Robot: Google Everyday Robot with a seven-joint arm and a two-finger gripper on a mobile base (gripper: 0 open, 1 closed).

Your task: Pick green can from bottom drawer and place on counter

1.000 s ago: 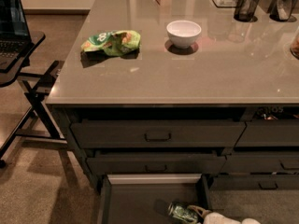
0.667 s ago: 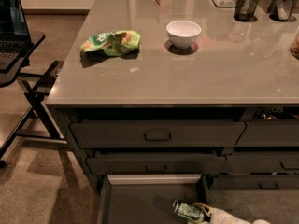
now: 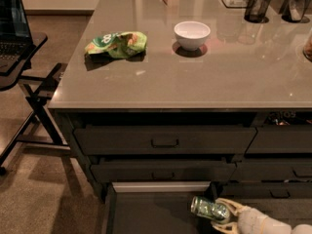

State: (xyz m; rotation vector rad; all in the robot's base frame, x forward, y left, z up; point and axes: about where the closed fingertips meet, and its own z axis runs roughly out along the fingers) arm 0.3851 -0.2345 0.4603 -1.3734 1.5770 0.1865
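At the bottom right of the frame the gripper (image 3: 222, 215) is raised above the open bottom drawer (image 3: 161, 186). Its two pale fingers (image 3: 229, 206) sit above and below the right end of the green can (image 3: 208, 209). They look closed on it, with no gap showing between fingers and metal. The can is held on its side, tilted, above the right edge of the drawer, just below the closed drawer fronts (image 3: 165, 140) in the middle of the frame.

The step in hand looks like the lift up to the counter. The grip is near one end of the can, not its middle, so the can may swing or slip if the arm moves sharply. A slow rise suits it best. The can should keep toward the bottom of the frame, clear of the drawer fronts and the counter's overhanging edge, as it goes up.

The counter (image 3: 195, 77) fills the upper half of the frame. The bare stretch along its near edge is the safest spot, away from the bowl (image 3: 192, 34) and the snack bag (image 3: 117, 44).
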